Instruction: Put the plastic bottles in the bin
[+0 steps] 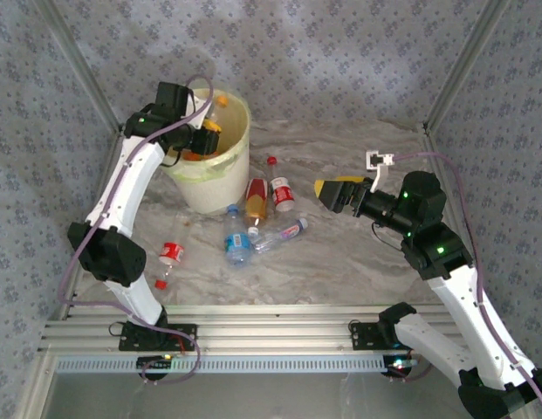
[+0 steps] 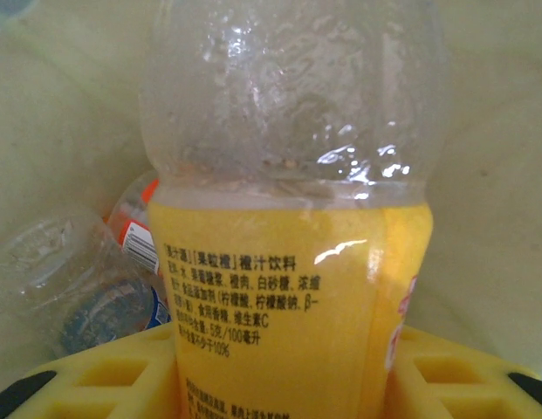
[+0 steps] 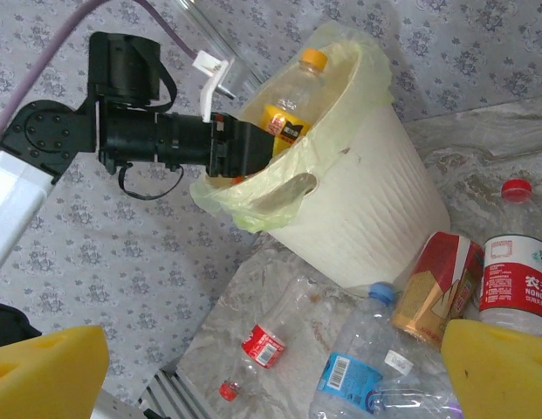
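Closest to the arm bases, a small red-label bottle (image 1: pixel 170 254) lies alone on the table (image 1: pixel 358 262). Further in, a bunch of bottles (image 1: pixel 236 237) sits just in front of the bin (image 1: pixel 229 170). Right gripper (image 1: pixel 323 194) hovers beside them, fingers spread wide, empty. Left gripper (image 1: pixel 204 140) pinches an orange-juice bottle (image 2: pixel 297 288) at the bin's mouth, probably partly inside.

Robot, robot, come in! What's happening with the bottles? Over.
Left gripper shut on orange bottle in the bin's mouth. Right gripper open, empty. More bottles on the table. Nothing blocking.
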Available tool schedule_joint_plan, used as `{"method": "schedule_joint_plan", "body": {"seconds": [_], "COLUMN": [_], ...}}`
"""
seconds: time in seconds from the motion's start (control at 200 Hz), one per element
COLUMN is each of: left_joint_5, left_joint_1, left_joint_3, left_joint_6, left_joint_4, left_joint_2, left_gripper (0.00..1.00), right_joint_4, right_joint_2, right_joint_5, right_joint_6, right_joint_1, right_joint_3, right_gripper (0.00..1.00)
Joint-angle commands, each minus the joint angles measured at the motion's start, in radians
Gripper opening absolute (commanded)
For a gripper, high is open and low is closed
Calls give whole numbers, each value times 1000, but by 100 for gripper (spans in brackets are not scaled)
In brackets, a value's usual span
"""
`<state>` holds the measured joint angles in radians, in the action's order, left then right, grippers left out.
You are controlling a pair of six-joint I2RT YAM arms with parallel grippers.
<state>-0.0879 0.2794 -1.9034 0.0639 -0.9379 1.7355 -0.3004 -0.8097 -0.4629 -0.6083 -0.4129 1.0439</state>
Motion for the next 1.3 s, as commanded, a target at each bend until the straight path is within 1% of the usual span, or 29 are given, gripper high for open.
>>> {"method": "schedule_joint_plan", "body": {"seconds": [0.0,0.115,0.45,0.61,0.725,0.745,0.854,0.954,1.024,1.129,1.294], "left_joint_5": [15,15,11,-2,-12,-12,-20,-47,-74,-136,-218], "left_joint_1": [-5,-8,-12,-14,-14,-14,-14,-15,-14,-14,-11], "left_joint_3": [13,14,3,-29,-42,-71,-103,-131,-143,-135,-87], "left_joint_6": [18,15,-26,-41,-51,-53,-63,-75,-87,-106,-144], "left_joint_4": [21,8,-12,-25,-37,-39,-48,-47,-40,-8,52], "left_joint_2": [-11,6,38,35,27,26,12,-7,-25,-73,-174], "left_gripper": [47,48,59,65,72,74,81,86,88,90,95], "right_joint_4": [9,10,7,4,2,2,-1,-8,-16,-43,-88], "right_joint_2": [12,13,11,3,-9,-11,-20,-29,-38,-63,-113], "right_joint_5": [6,6,12,15,14,14,18,24,30,34,75], "right_joint_6": [10,5,4,3,3,4,7,17,30,61,89], "right_joint_1": [-4,-5,-6,-5,-6,-6,-6,-7,-9,-15,-40], "right_joint_3": [-10,-16,-27,-32,-35,-37,-43,-50,-56,-62,-68], "right_gripper": [100,100,100,100,100,100,100,100,100,95,90]}}
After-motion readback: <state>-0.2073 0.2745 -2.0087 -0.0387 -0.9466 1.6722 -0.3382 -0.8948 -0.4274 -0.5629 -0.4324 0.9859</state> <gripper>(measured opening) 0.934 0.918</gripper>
